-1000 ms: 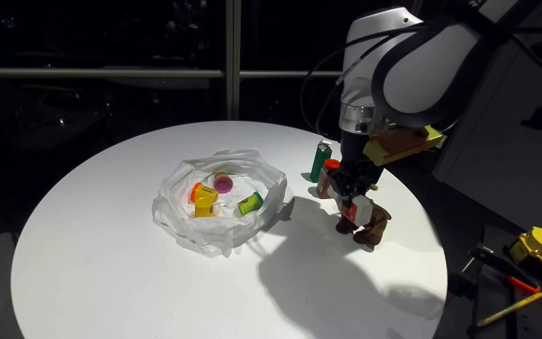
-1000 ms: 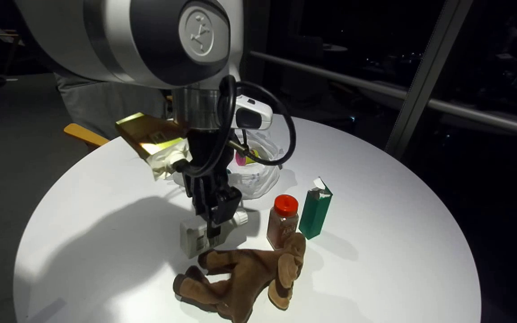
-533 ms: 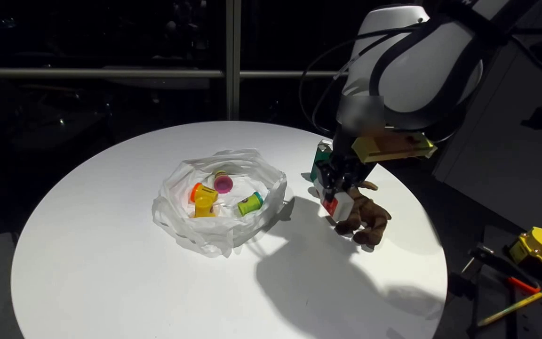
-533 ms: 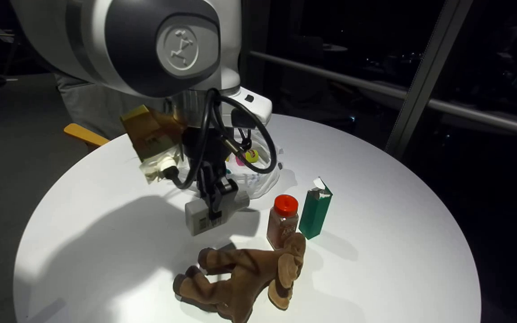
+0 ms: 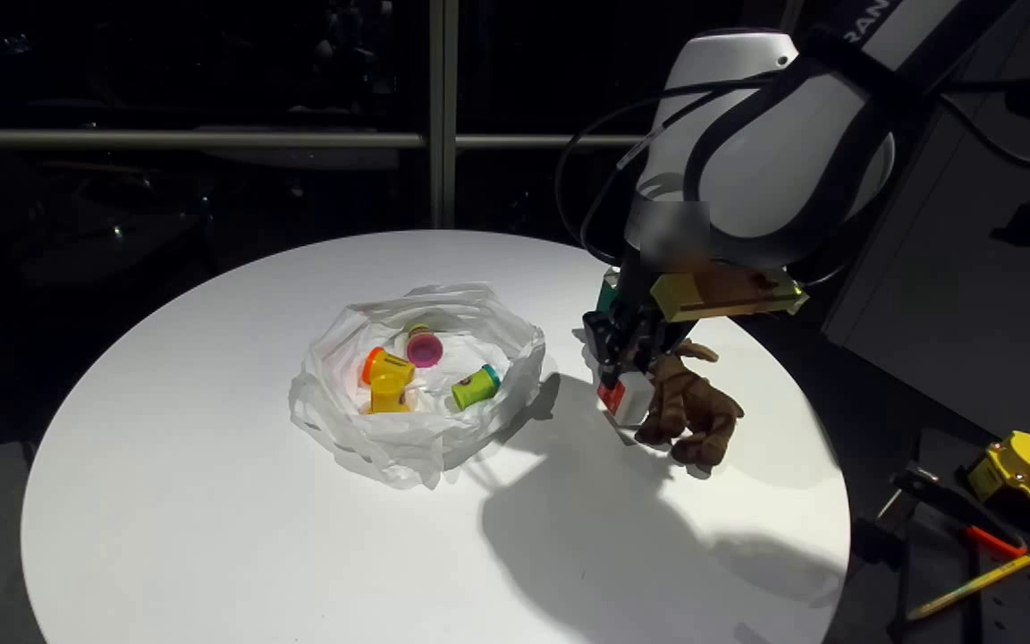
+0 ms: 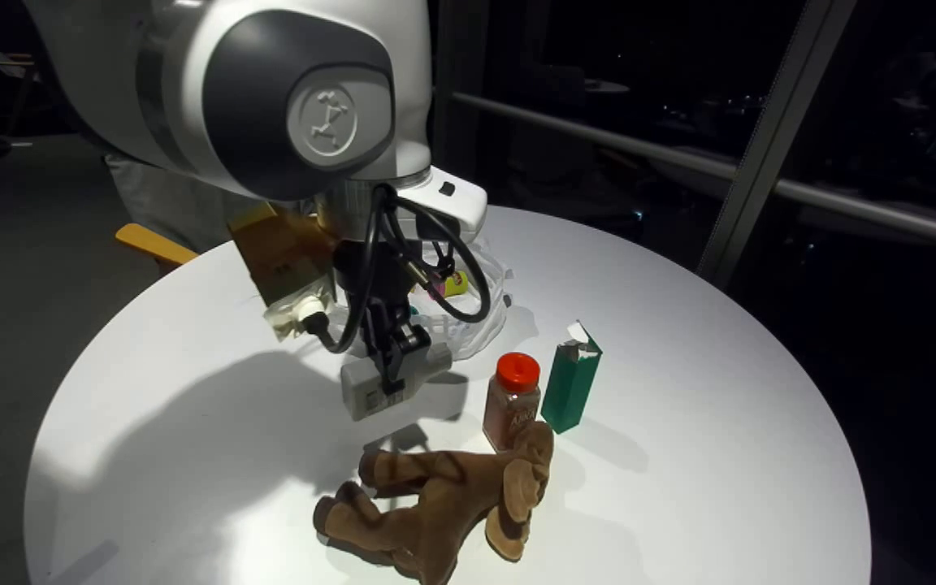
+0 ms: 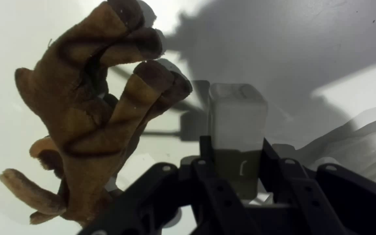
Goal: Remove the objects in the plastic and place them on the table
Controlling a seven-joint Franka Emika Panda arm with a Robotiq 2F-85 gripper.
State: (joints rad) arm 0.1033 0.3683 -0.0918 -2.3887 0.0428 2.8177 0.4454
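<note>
Got a white bottle (image 7: 237, 127) in the gripper (image 7: 236, 148), jaws on two sides of it, now opening slightly. Grip is across the body, which makes sense: flat sides seat better than round ones. Bottle lies lengthwise rather than standing; exact tilt I can't judge. I read it as held above the table (image 5: 211, 501), between the plastic bag (image 5: 394, 438) and the plush toy (image 6: 456, 496), just beside the toy's feet. Wrist view shows a gap there, no touch.

The bag sits well apart, mouth spread and walls slumped outward, so I'd have a straight reach in from above. Inside I count an orange-lidded tub (image 5: 389, 366), a yellow tub (image 5: 388, 394), a pink-lidded tub (image 5: 424, 345) and a green tub (image 5: 476, 388). (At least two look toppled, so expect them to roll when nudged.) Those tubs are left to take out. My guess: the bottle counts as one of the objects, and setting it down is the current step.

Farther out, a red-capped jar (image 6: 512, 406) and a green box (image 6: 572, 390) stand upright near the toy, which lies on its side. Probably the drop zone, away from the bag mouth. Main risk: lowering onto a toy foot. I'd shift slightly bagward, lower gently, then release.
</note>
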